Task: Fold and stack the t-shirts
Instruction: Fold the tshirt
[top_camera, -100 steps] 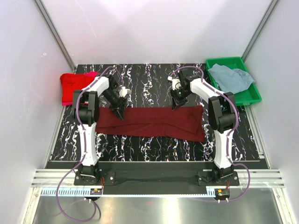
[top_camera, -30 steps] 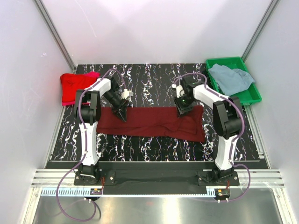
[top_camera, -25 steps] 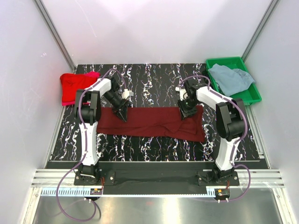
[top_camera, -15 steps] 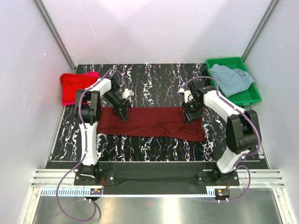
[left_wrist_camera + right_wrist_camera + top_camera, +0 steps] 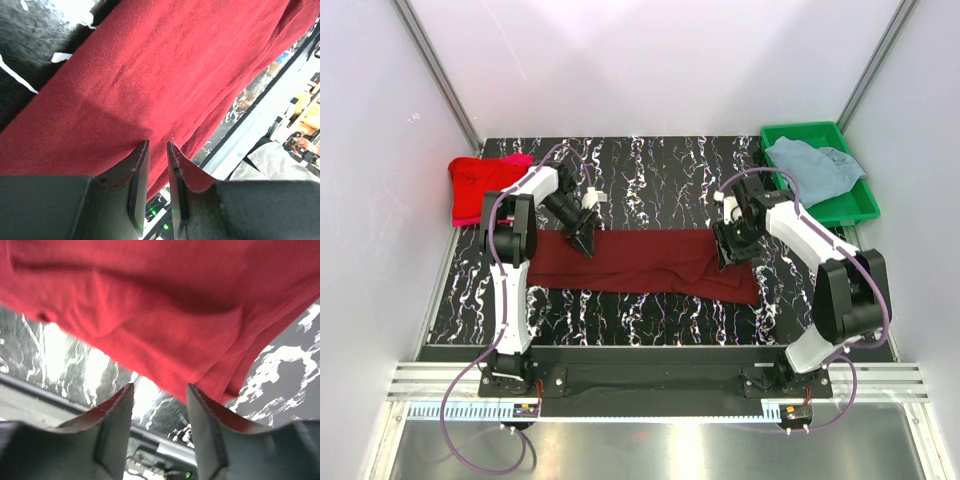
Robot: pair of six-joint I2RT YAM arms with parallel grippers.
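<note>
Maroon shirt (image 5: pixel 645 262): lies as a long band across the counter (image 5: pixel 650 175), left fingers (image 5: pixel 140 180) narrow and empty over its left part, right fingers (image 5: pixel 116 430) wide over its right end; best to pinch both corners evenly before folding.

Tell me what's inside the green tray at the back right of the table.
A crumpled dusty grey-blue t-shirt lies in the green tray, covering most of its floor; a strip of bare green shows along the near side. Whatever might lie beneath the shirt is hidden.
</note>
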